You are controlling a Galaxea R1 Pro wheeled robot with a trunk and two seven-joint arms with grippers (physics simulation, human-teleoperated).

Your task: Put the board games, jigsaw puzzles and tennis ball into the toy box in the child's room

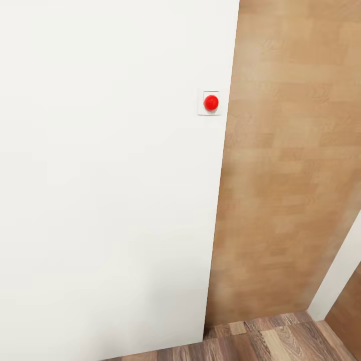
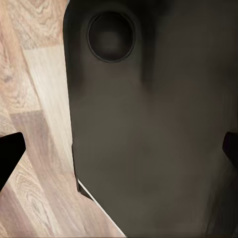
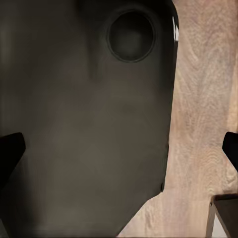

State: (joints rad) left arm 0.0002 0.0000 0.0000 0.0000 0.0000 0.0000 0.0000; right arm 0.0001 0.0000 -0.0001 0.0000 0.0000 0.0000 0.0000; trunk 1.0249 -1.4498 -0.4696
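Against the wall: the head view faces a plain white wall (image 1: 110,190), seen close up.
Button: a round red button (image 1: 211,102) on a small white plate (image 1: 210,112) sits near the wall's right edge, in its upper part.
Door: a light wood panel (image 1: 291,165) (it looks like a door) stands just right of the wall, touching it along a long vertical edge.
Floor: darker wood planks (image 1: 271,341) run along the bottom of the head view.
Left gripper (image 2: 119,148): two black fingertips (image 2: 10,153) sit wide apart, parted with nothing between them; a dark grey robot body (image 2: 148,139) and plank floor lie beneath.
Right gripper (image 3: 119,148): black fingertips (image 3: 10,151) likewise spread apart and empty, over the same dark body and floor.
Toys and toy box: no place to report.
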